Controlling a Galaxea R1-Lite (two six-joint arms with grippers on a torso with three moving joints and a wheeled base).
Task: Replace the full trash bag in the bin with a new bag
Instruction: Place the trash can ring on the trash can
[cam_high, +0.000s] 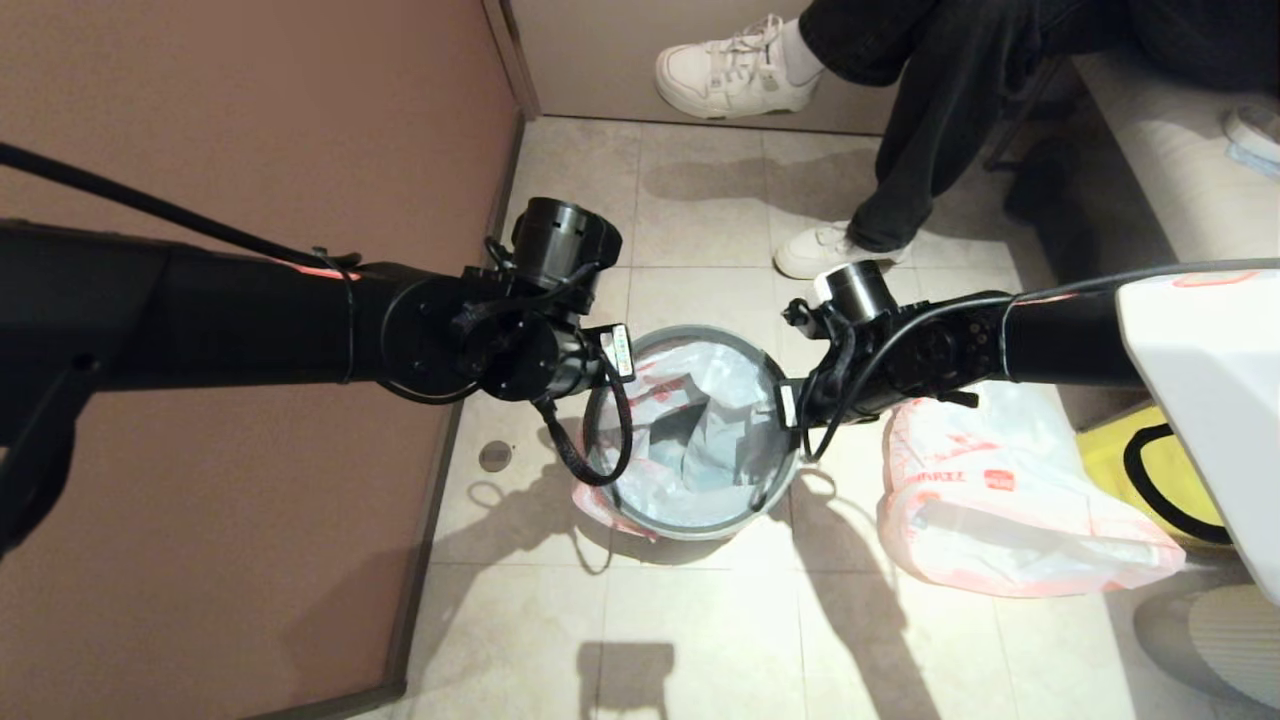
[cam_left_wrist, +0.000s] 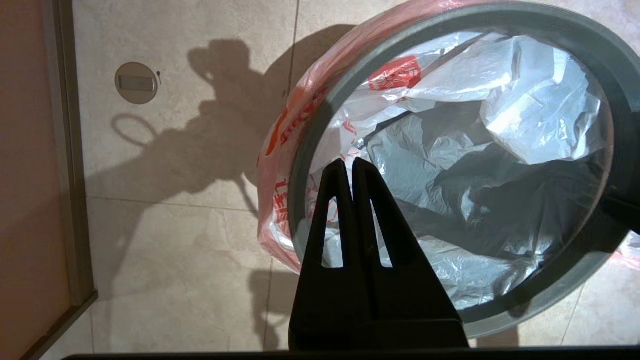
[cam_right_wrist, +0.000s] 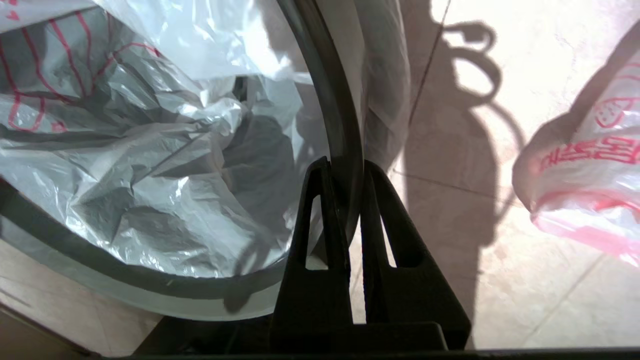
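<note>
The right pincer (cam_right_wrist: 347, 167) pinches the bin's grey ring (cam_right_wrist: 325, 85) mid-frame; the left pincer (cam_left_wrist: 348, 164), squeezed tight, holds nothing above the new bag (cam_left_wrist: 450, 150).

The bin's (cam_high: 690, 525) mouth is crowded by crumpled new bag (cam_high: 715, 430) and flanked by both arms, the wall (cam_high: 250, 500) closes its left, the full trash bag (cam_high: 1010, 510) its right, leaving bare floor (cam_high: 700, 620) nearest the robot.

Floor (cam_high: 700, 620): pale beige tiles with thin grout lines. Resting directly on it: the bin (cam_high: 690, 525), lined with the new bag (cam_high: 715, 420); the full trash bag (cam_high: 1010, 520) just beside it; a round floor drain cover (cam_high: 495, 456) near the wall
</note>
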